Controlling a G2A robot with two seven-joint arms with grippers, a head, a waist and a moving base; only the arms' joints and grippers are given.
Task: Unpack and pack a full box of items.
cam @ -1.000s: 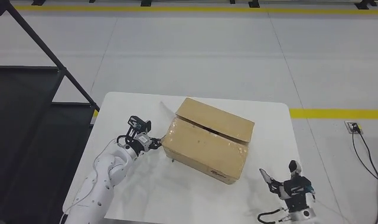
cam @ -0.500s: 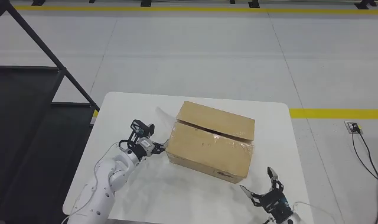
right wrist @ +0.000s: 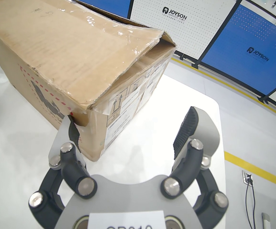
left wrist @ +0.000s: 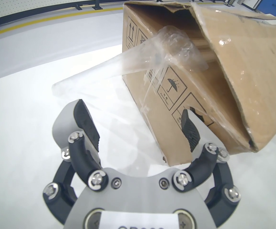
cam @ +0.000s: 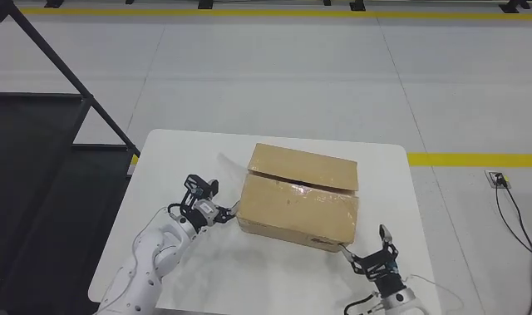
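left pincer (left wrist: 133, 110): fingers wide apart, held low | right pincer (right wrist: 131, 118): fingers wide apart, held low

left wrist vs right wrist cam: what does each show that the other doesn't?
Left wrist: the open left gripper at the end face of the box, where a loose strip of clear tape sticks out over the table. Right wrist: the open right gripper at a torn lower corner of the box, plus a floor socket with its cable. Both: the same cardboard box with taped top flaps on the white table.
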